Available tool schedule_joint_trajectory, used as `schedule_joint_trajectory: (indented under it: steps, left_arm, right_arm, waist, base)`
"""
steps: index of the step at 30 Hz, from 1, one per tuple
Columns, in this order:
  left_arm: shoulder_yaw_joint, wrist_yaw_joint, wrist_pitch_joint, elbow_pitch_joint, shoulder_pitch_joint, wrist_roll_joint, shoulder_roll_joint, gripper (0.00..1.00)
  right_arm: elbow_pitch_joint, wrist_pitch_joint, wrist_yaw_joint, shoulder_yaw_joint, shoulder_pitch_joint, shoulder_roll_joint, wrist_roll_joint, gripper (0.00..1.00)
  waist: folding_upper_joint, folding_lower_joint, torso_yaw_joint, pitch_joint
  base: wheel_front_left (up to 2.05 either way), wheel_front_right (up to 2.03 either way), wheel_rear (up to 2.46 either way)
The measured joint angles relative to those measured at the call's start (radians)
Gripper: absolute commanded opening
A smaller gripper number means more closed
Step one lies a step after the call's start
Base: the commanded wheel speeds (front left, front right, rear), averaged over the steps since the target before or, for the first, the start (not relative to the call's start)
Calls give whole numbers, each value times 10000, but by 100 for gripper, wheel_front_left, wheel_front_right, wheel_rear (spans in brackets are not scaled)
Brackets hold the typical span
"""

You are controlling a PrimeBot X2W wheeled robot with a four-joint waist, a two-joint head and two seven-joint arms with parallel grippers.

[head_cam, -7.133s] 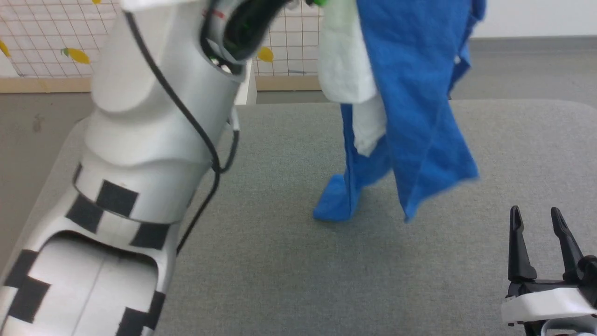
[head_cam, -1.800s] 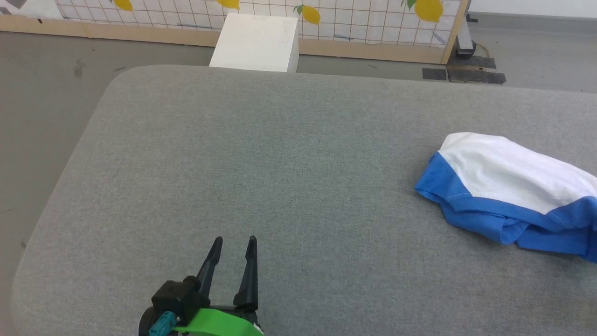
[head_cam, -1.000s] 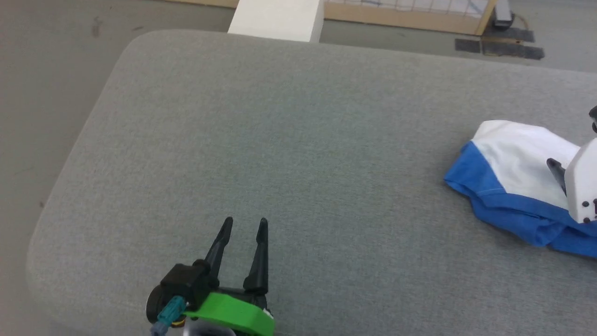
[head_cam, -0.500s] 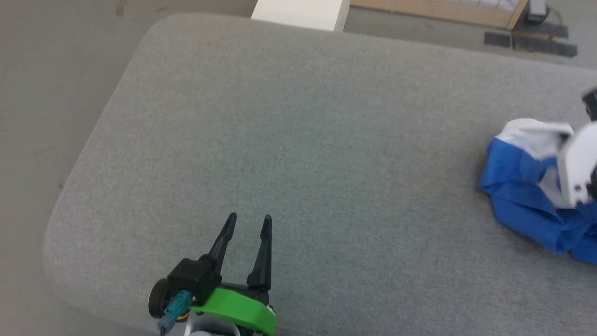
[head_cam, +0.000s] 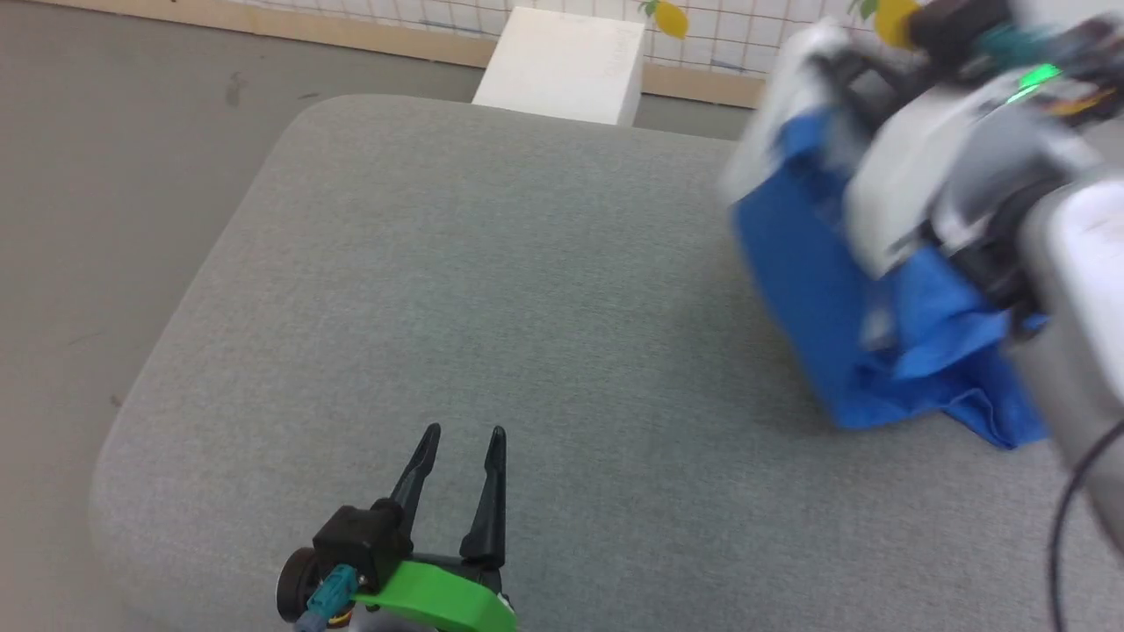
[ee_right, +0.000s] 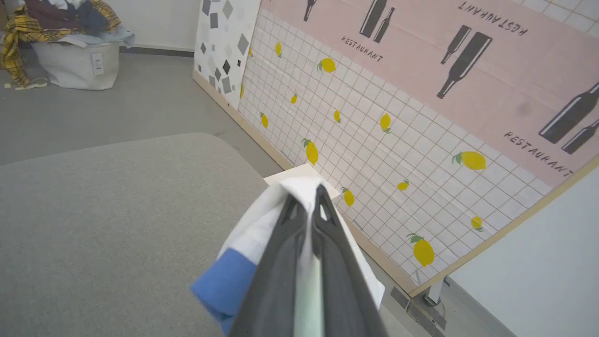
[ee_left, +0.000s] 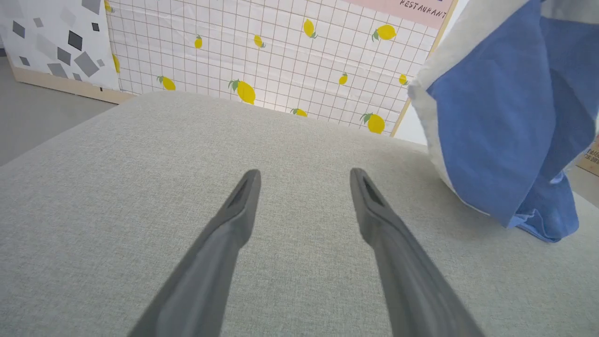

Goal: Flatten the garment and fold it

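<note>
Right gripper [ee_right: 306,201], clamped on the T-shirt [head_cam: 817,290], holds it raised, probably to let it unfurl; left gripper [head_cam: 463,434] stands spread, empty.

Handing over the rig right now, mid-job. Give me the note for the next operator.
Right end effector: shut on the T-shirt at its white edge, holding it up, bunched; the blue end hangs down to about the grey table.
Left end effector: open, empty, over the table's near left part.
Done: T-shirt grasped and lifted.
Left: spread it flat, then fold.
</note>
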Motion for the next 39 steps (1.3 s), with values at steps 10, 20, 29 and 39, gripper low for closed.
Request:
schedule_joint_trajectory:
  steps: [10,20,29,39]
  left_arm:
    - [-67,-79,0,71,104,-21,0,100]
    - [-169,-75,0,316,153,-253,2,100]
    - [-10,-63,0,46,342,-234,2,100]
    - [-161,-58,0,-48,128,-236,0,100]
  right_arm:
    - [748,311,0,2748,2575,-173,1260,0]
    - [1488,-648,0,1929,3363,79,1781,100]
    - [278,1001,0,-1864,3657,-1319,1463,100]
    - [410,3722,-2,-5459,4604,-1396,587,100]
  waist:
    - [0,0,405,65]
    - [0,0,373,-153]
    - [0,0,-49,-123]
    - [0,1,-124,684]
  base:
    - [0,0,0]
    - [0,0,0]
    - [0,0,0]
    - [0,0,0]
